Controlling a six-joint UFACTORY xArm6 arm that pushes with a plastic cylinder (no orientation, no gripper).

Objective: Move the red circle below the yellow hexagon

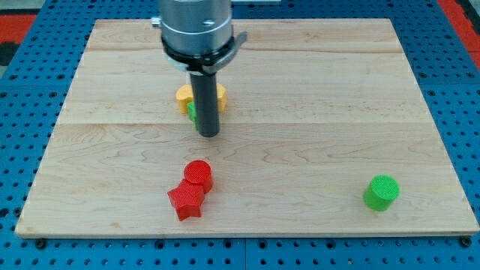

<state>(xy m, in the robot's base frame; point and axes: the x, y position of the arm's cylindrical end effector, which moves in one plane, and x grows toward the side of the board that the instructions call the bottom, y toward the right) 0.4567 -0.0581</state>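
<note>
Your arm carries no gripper, so there is nothing to open or close: it ends in a dark rod whose tip rests on the wooden table near its middle, slightly nearer the near edge than the far one. Just behind the rod, partly hidden by it, lies the yellow hexagon, with a sliver of a green block, shape not discernible, showing at the rod's left side. The red circle lies toward the near edge, a little left of centre, touching the red star, which sits on its near-left side. A green circle stands well apart by the near right corner. The circle already lies on the near side of the hexagon, so judge the remaining work as a short push toward the far edge to bring it close under the hexagon. To do this well, bring the tip around the right of the circle, clear of it, and set it on the circle's near side, between circle and star if the gap allows; otherwise the star may ride along. Push straight and stop before the circle strikes the green block or shifts the hexagon.
</note>
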